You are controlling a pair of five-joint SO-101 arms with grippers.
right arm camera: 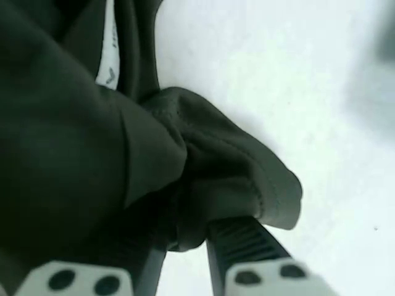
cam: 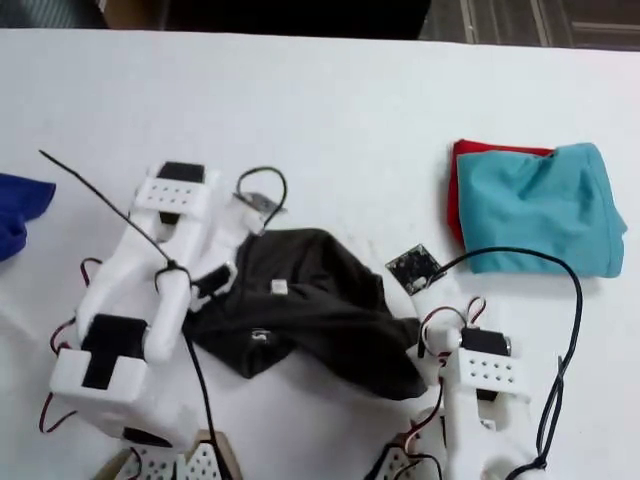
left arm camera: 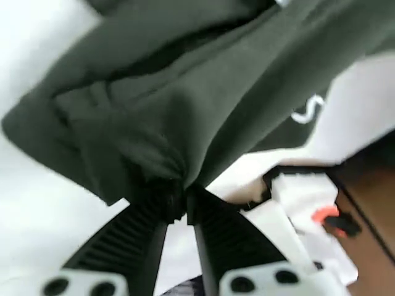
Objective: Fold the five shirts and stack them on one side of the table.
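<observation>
Black shirt (cam: 310, 300): lies crumpled on the white bench (cam: 330, 100), between the left arm (cam: 150, 280) and the right arm (cam: 485, 375).
Long axis: seen from the high view it runs slantwise, one end toward the left arm and the other end, nearer the arm bases, toward the right arm. A small white tag (cam: 279, 288) faces up near the middle.
Left gripper (left arm camera: 179, 197): its ribbed fingers are pressed together on a gathered fold at the black shirt's edge, and the cloth bunches up right at the tips.
Right gripper (right arm camera: 185, 237): clamped on a hemmed corner of the black shirt. One ribbed finger lies bare under the hem and the other is draped in cloth.
Teal shirt (cam: 540, 210): folded, well apart from the black shirt on its right and farther from the arms.
Red shirt (cam: 458, 190): under the teal shirt, with its edge peeking out on the side facing the black shirt.
Blue shirt (cam: 20, 205): well apart from the black shirt on its left, at the bench edge.
High view: lays out the whole black shirt and the other shirts.
Wrist views: give each pinch up close.
</observation>
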